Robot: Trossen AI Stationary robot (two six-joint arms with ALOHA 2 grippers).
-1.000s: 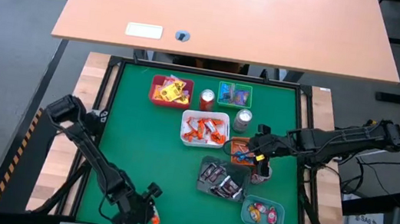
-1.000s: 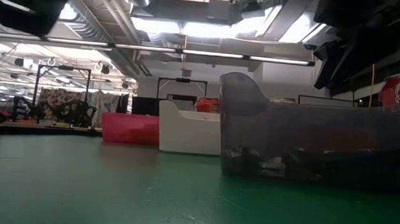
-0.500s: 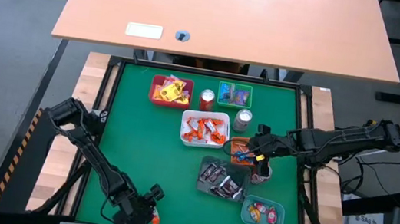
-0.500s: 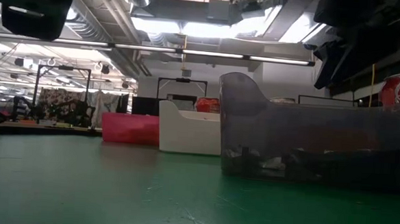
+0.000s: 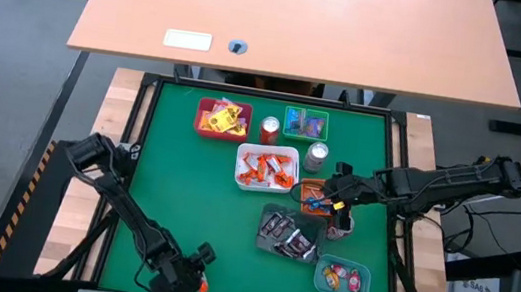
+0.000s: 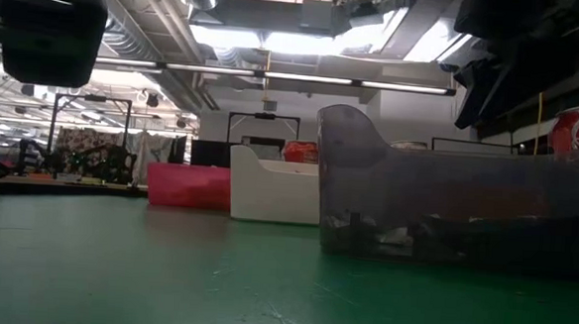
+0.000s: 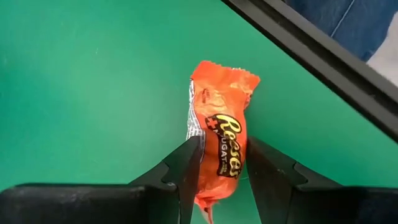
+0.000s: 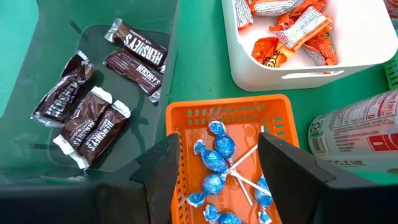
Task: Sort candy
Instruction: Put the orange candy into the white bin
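**Orange candy between the left gripper's open fingers, white tray is the likely target**

The left gripper [image 7: 219, 163] sits at the near edge of the green tabletop [image 5: 185, 186], low on the mat, with its two fingers [image 7: 185, 168] part open on either side of an orange candy [image 7: 222, 140]. The wrapper is between them, not yet pinched, and pokes out ahead; whether it is clear of the mat cannot be told.

The right gripper [image 8: 217, 162] hangs with its jaws wide apart and empty over the orange basket [image 8: 186, 121], which holds blue candies [image 8: 214, 162]. Just beside it, the clear bin [image 8: 37, 81] holds dark bars [image 8: 134, 46], and the white tray [image 8: 261, 65] holds orange candies like the one about to be gripped. The red tray [image 5: 208, 127] of yellow candies, the green tray [image 5: 306, 112] and two cans [image 5: 269, 129] lie farther back.

The step in hand looks like the pick of the last stray piece. Next, the left arm must grip it and carry it well across the tabletop to the white tray [image 5: 266, 179] and release above it, keeping clear of the cans and the right arm nearby.
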